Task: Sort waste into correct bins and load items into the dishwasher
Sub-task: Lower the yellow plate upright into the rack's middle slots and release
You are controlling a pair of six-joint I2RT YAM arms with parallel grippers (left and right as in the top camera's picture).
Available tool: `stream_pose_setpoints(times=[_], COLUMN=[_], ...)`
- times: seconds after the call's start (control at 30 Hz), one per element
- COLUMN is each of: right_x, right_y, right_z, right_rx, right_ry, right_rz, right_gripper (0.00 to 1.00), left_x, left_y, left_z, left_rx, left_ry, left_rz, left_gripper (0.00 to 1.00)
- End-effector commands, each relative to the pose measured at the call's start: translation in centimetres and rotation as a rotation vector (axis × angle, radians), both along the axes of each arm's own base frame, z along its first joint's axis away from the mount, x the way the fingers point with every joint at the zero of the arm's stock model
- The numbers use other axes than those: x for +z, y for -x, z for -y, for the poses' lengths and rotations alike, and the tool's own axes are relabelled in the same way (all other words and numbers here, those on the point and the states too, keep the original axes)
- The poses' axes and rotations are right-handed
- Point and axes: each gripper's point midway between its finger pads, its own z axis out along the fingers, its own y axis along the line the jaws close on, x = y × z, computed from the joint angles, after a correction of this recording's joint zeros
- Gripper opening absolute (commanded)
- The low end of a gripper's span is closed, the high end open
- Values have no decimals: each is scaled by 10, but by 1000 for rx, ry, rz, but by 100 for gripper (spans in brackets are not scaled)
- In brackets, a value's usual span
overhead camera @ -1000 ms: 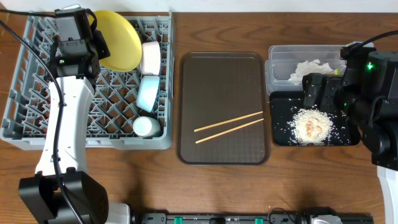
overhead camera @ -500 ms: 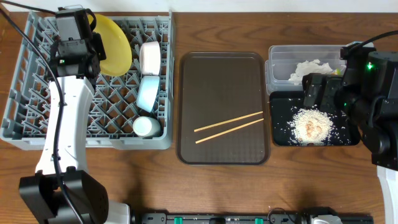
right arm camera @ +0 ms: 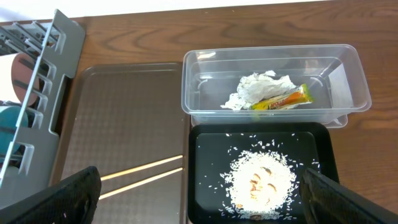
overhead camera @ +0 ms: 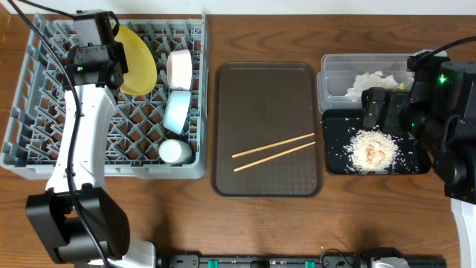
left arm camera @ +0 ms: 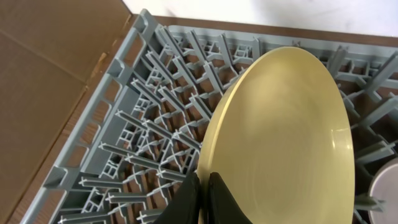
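- The plate [overhead camera: 137, 59] stands on edge in the rack [overhead camera: 30, 112], upper left of the overhead frame
- The left gripper [left arm camera: 202, 186] pinches its left rim
- Right of it in the rack, top to bottom: white bowl [overhead camera: 178, 67], blue bowl [overhead camera: 177, 110], cup [overhead camera: 175, 151]
- Two chopsticks [overhead camera: 275, 151] lie on the brown tray [overhead camera: 268, 97], centre frame
- In the tub [right arm camera: 336, 74], upper right, lie the tissue [right arm camera: 261, 87] and wrapper [right arm camera: 283, 99]; the crumbs [right arm camera: 261, 180] sit on the black tray [right arm camera: 205, 149] below
- The right gripper [right arm camera: 199, 173] hangs over the black tray, fingers spread wide
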Motion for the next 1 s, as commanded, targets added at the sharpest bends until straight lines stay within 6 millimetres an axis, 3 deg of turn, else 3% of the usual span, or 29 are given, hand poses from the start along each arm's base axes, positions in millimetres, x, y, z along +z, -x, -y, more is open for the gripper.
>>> stream_pose_setpoints(times=[0.0, 0.2, 0.43, 0.6, 0.7, 0.83, 0.97], right_x=[1, 1, 1, 1, 1, 1, 1], right_y=[-1, -1, -1, -1, -1, -1, -1], right_z=[4, 4, 4, 4, 4, 4, 4], right_rx=[-17, -17, -17, -17, -17, -17, -17], right_ry=[2, 2, 2, 2, 2, 2, 2], right_rz=[1, 2, 1, 2, 1, 2, 1], right_gripper=[99, 99, 99, 99, 99, 99, 99], left_x=[1, 1, 0, -14, -29, -58, -87], left_y=[0, 0, -1, -5, -9, -14, -17], left_z=[-3, -1, 0, 31, 57, 60, 66], left_rx=[5, 1, 1, -138, -203, -142, -118], left_ry=[-27, -24, -12, 126, 280, 369, 402], left_rz=[-5, -5, 0, -23, -33, -60, -115], left_gripper=[8, 35, 38, 36, 25, 10, 8])
